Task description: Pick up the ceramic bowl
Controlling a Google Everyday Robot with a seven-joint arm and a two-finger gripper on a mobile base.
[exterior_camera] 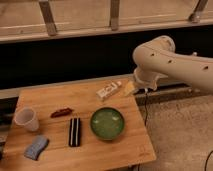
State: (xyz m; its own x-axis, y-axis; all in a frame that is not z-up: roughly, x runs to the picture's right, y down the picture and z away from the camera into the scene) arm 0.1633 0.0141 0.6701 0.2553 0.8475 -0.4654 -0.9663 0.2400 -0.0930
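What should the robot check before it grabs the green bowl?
1. Is the ceramic bowl upright on the table? Ok.
2. Is there room around it? Ok: the black bar lies beside it on the left, not touching.
3. Is the plastic cup out of the way? Ok, it stands at the table's left edge.
4. Is the end effector above the bowl? Not ok: it sits near the table's far right edge.
5. Is the end effector ready to grasp? Cannot tell.
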